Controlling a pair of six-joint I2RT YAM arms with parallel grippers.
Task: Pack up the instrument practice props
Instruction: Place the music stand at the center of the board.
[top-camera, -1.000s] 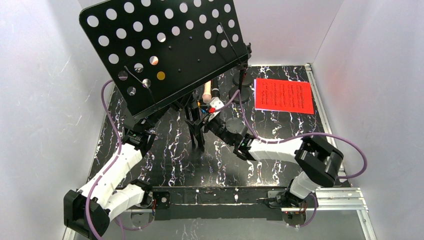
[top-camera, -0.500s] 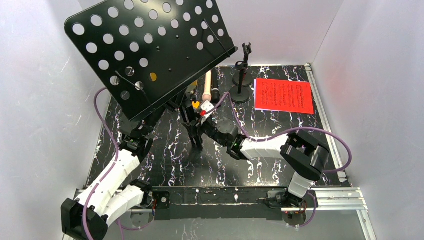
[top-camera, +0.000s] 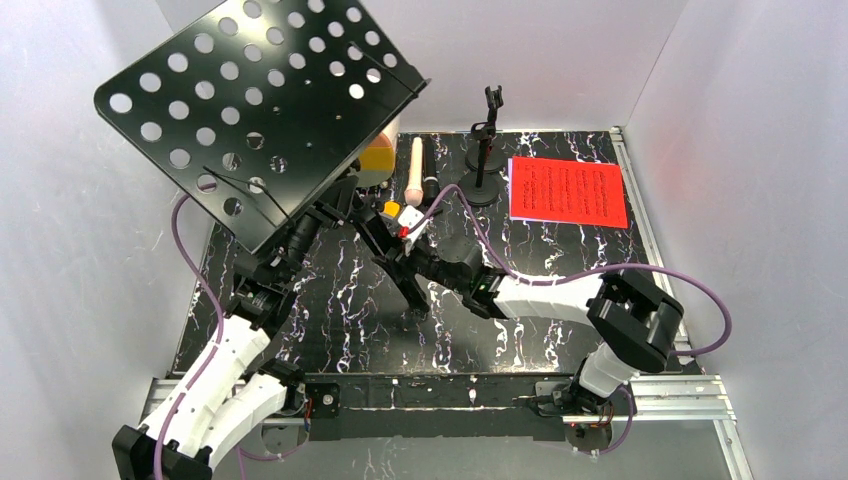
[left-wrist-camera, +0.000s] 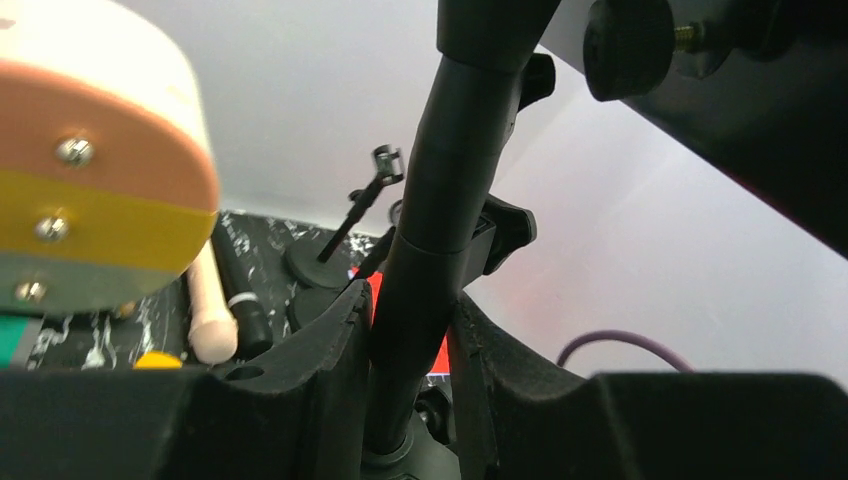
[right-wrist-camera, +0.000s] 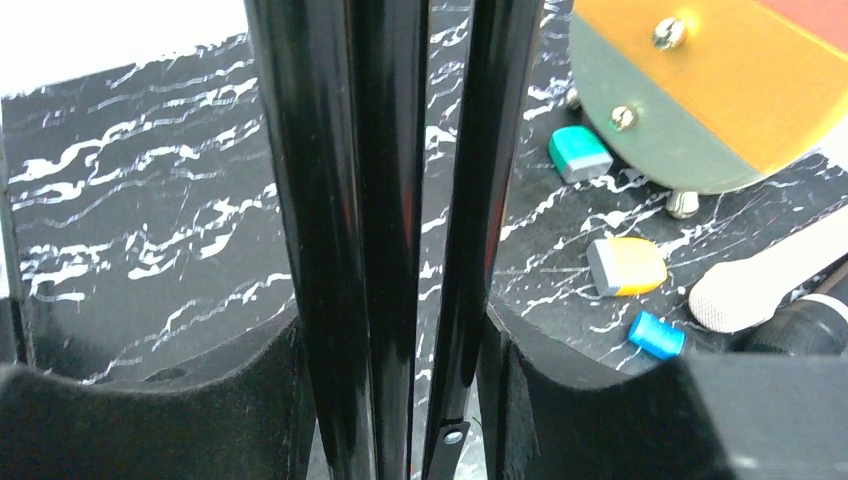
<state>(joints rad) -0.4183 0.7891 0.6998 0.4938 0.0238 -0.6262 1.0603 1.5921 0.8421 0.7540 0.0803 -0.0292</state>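
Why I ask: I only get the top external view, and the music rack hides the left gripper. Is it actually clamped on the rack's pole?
Observer: Yes. The left wrist view shows the left gripper shut on the rack's pole, with a pad touching it on each side.
Operator: And the right gripper, what is it holding?
Observer: The right wrist view shows the right gripper closed on the folded tripod legs, bundled side by side between its fingers.
Operator: Anything loose near it?
Observer: A teal piece, a yellow piece and a blue piece lie on the table near the cream microphone.
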